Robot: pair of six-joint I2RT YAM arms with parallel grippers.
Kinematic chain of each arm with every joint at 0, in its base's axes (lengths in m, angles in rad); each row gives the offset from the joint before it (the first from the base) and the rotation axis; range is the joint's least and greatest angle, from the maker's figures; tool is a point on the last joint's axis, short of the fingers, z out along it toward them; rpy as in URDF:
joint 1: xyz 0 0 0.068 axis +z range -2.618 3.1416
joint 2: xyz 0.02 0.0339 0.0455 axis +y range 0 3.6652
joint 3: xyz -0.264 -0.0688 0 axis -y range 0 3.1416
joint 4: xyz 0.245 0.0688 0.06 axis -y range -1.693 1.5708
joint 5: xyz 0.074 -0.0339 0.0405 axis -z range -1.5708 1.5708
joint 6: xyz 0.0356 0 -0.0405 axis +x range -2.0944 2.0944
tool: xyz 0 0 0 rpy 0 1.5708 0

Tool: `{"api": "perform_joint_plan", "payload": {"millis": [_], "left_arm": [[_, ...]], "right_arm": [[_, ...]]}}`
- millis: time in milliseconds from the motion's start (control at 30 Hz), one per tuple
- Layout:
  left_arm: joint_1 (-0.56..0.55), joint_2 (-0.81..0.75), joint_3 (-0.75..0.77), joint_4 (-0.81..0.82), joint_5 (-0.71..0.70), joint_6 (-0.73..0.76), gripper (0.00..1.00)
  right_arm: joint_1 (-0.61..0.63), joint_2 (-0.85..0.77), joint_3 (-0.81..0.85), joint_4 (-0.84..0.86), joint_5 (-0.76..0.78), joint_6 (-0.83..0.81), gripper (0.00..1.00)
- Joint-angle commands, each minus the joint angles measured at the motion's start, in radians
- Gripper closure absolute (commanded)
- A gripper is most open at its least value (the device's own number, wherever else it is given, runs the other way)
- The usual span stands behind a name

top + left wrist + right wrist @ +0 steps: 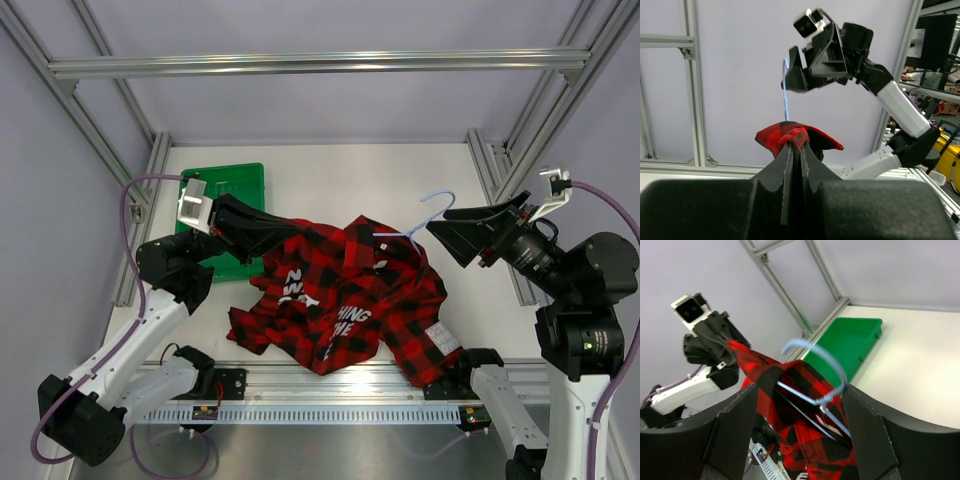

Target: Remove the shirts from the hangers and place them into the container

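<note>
– Left gripper (795, 141) clamps shirt (340, 300) at its 9 o'clock edge; right gripper (802, 390) spread, hanger (433, 204) hook between its jaws.
– Handling?
– Soft, floppy shirt, held up above the table. I'd pinch the collar. Tray (235, 180) sits at 10 o'clock.

**A:** What colours are in front of you?

**B:** You've got a floppy red-and-black plaid flannel shirt (340, 300) with white block lettering, and a thin light-blue wire hanger (432, 212).

**A:** And around them?

**B:** Your shallow plastic tray (240, 180) is bright green and the bench (340, 185) off-white. The left hand (272, 238) and right hand (440, 232) are black, and the cables (127, 210) purple.
</note>
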Motion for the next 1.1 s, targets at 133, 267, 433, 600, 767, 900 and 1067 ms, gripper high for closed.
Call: {"api": "perform_joint_plan", "payload": {"millis": [133, 267, 433, 600, 767, 900, 1067], "left_arm": [[-0.013, 0.017, 0.074, 0.034, -0.102, 0.041, 1.00], [-0.020, 0.023, 0.069, 0.056, -0.105, 0.028, 1.00], [-0.020, 0.022, 0.072, 0.047, -0.098, 0.031, 1.00], [-0.021, 0.042, 0.072, 0.075, -0.099, 0.024, 1.00], [-0.029, 0.068, 0.066, 0.119, -0.099, -0.004, 1.00], [-0.030, 0.074, 0.069, 0.113, -0.099, 0.001, 1.00], [-0.035, 0.096, 0.081, 0.117, -0.088, 0.001, 1.00]], "right_arm": [[0.003, -0.019, -0.087, -0.003, 0.127, -0.012, 0.24], [0.005, -0.010, -0.134, 0.080, 0.104, 0.038, 0.27], [0.003, -0.001, -0.160, 0.165, 0.084, 0.095, 0.40], [0.005, -0.001, -0.170, 0.215, 0.066, 0.140, 0.46], [0.013, 0.011, -0.196, 0.270, 0.035, 0.198, 0.52], [0.051, 0.008, -0.205, 0.264, 0.049, 0.184, 0.53], [0.082, 0.002, -0.231, 0.268, 0.072, 0.178, 0.53]]}}
